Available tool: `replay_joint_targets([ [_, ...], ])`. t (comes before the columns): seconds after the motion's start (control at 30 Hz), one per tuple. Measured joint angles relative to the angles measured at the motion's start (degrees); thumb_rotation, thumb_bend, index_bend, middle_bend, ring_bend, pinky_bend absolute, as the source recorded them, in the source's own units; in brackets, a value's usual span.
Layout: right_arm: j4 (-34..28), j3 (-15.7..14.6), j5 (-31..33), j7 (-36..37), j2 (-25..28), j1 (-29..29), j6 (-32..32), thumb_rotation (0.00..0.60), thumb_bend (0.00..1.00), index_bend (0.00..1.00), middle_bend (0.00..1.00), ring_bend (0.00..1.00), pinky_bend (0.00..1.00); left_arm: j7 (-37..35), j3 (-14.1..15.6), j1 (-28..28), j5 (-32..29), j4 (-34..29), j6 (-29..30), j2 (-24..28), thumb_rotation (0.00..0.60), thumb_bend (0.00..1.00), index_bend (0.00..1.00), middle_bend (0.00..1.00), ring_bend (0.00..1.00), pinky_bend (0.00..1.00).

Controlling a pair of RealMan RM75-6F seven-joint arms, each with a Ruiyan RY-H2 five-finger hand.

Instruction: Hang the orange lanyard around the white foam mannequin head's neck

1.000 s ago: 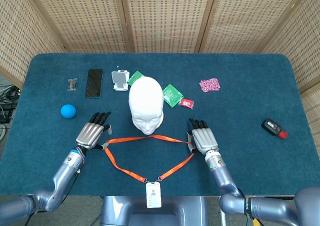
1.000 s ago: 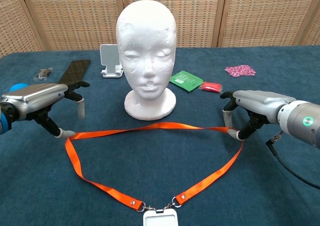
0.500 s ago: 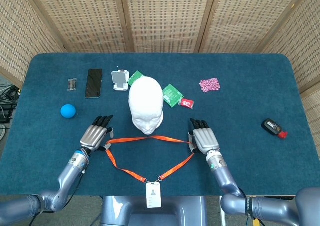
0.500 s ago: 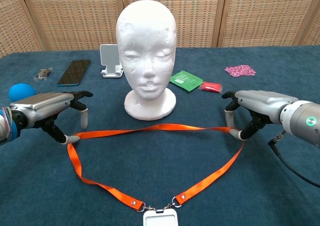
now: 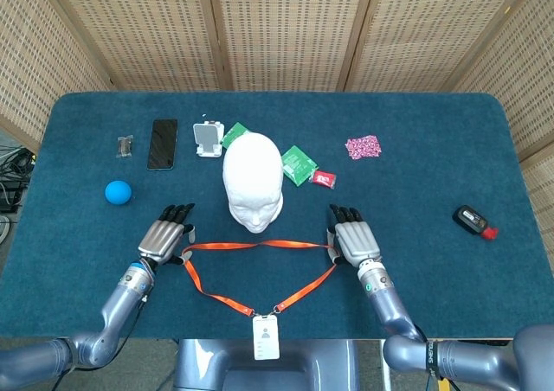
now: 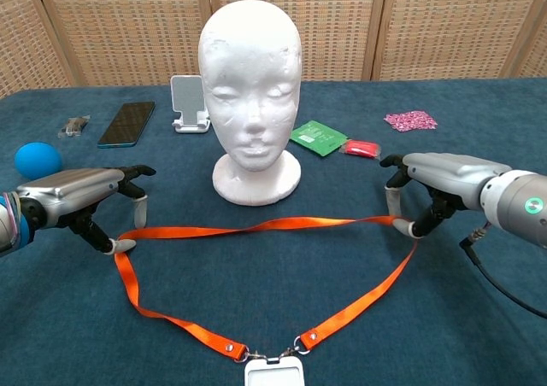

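Orange lanyard point(image 6: 256, 226) lies as an open loop on the blue worktop point(image 5: 415, 166), just in front of the white foam mannequin head point(image 6: 249, 70), which stands upright on its round base. Badge holder point(image 6: 274, 372) hangs at the near edge, clipped where the two strap ends meet.

Left hand point(image 6: 81, 200) is low at the loop's left corner, thumb and a finger still open around the strap there, the other fingers spread forward. Right hand point(image 6: 432, 185) is at the right corner: strap pinched between thumb and a fingertip, the rest of the hand arched above it. Between the two hands the far run of strap is stretched, with a slight wave in it, near the base of the head and not touching it.

Step in hand, as I judge it: right corner grasped, left not yet, loop spread, lift not begun. Next move calls for closing the left hand on the strap, then raising both hands together, keeping the loop wide enough to clear the crown, carrying it over the top and lowering it to the neck. Risks: the right hand's pinch looks light and the strap could slip; the foam head may tip if the strap snags it.

Elsewhere: blue ball point(image 5: 119, 192), phone point(image 5: 162, 143), green packet point(image 5: 299, 163).
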Motion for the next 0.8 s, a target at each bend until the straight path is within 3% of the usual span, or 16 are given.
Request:
replay_joint_targets([
  [0.8,0.2,-0.1,0.5,-0.3,0.0,0.1,0.0,0.6,0.67,0.75,0.04,0.0,0.0,-0.5,0.3,-1.2,-1.7,-0.6,-1.0,0.6,0.6,0.42,0.56,0.0,0.0,0.0],
])
